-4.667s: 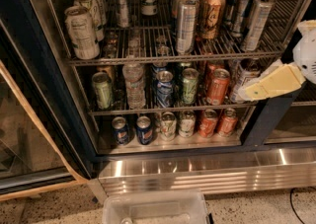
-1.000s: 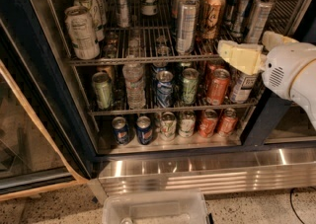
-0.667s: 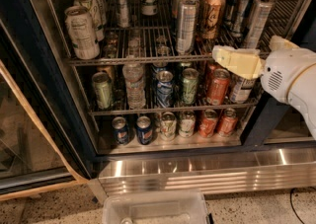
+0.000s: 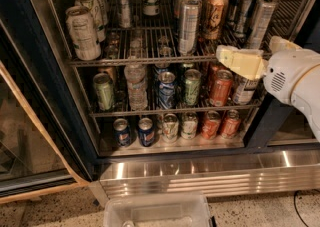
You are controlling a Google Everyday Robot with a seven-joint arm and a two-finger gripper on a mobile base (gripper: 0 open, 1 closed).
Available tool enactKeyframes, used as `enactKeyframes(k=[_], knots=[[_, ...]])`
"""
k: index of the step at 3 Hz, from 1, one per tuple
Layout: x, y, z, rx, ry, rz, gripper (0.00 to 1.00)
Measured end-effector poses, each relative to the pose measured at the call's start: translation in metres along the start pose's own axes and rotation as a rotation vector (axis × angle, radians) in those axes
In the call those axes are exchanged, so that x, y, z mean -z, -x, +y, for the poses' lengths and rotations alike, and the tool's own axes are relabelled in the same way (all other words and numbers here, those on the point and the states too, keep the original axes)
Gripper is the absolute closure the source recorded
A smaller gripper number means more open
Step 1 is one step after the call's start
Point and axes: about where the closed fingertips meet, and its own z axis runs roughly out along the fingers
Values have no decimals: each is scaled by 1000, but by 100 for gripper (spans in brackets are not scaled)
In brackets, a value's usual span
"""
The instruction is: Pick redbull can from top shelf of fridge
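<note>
The redbull can (image 4: 189,25), tall, slim and silver with bluish patches low down, stands upright at the front of the top shelf (image 4: 125,61) of the fridge (image 4: 30,71). An orange-brown tall can (image 4: 215,15) stands just right of it, and a plainer silver slim can (image 4: 260,21) further right. My gripper (image 4: 222,56), cream-coloured on a white arm (image 4: 295,78), reaches in from the right. It hangs at the height of the shelf's front rail, below and right of the redbull can, apart from it and in front of the plainer silver can's base.
Several other cans crowd the top shelf, among them a wide pale can (image 4: 82,32) at the front left. Two lower racks hold shorter cans and a water bottle (image 4: 136,83). The glass door (image 4: 25,136) stands open at left. A clear plastic bin (image 4: 157,211) sits on the floor below the ribbed steel base (image 4: 210,173).
The gripper moved left from the far right, keeping its height. It is now still.
</note>
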Motion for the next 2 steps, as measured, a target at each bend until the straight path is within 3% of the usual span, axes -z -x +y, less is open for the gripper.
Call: enactKeyframes(k=[1,2], knots=[[0,0,0,0,0,0,0],[0,0,0,0,0,0,0]])
